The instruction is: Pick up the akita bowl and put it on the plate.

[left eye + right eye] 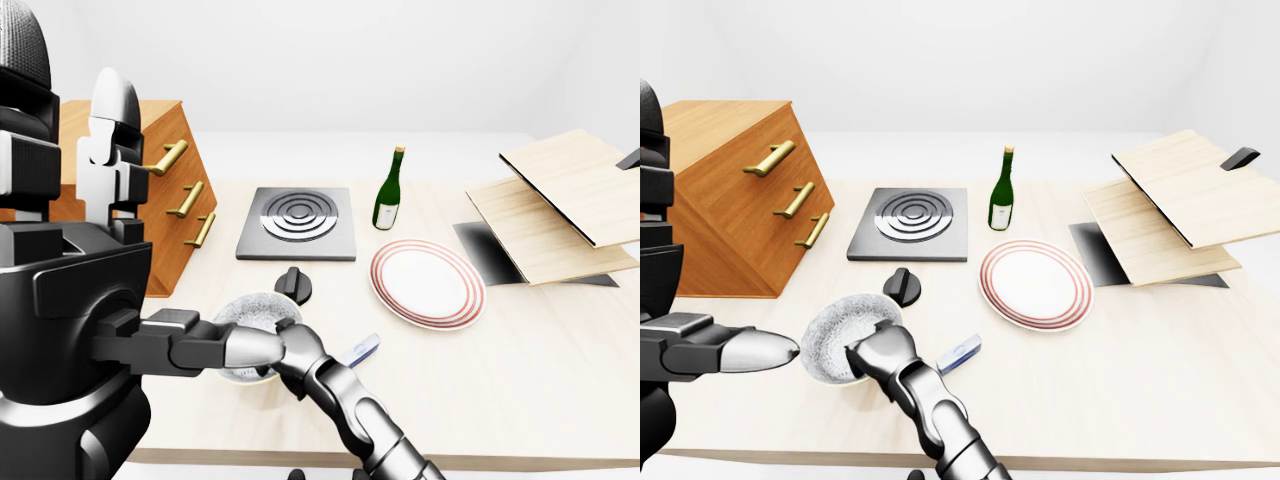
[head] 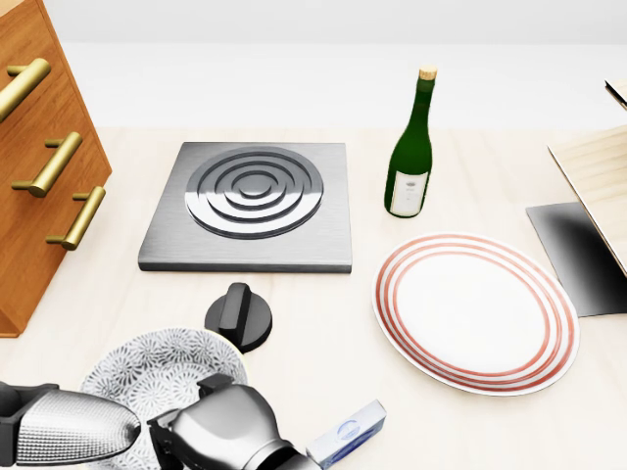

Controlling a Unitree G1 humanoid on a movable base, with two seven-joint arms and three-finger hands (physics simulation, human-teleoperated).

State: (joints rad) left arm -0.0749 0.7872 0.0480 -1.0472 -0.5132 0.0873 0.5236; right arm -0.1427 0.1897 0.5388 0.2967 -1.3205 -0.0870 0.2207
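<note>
The akita bowl's (image 1: 830, 335) rim is clasped by the right hand's (image 1: 878, 356) curled fingers. The plate (image 2: 475, 311) is set well apart; the left hand holds nothing.

R robot hand (image 1: 277, 350) on akita bowl (image 1: 254, 308)

Your akita bowl (image 2: 147, 367) sits bottom left in the head view, just below the knob (image 2: 239, 315). The plate (image 2: 475, 313) lies right, below the bottle (image 2: 409, 157).
</note>
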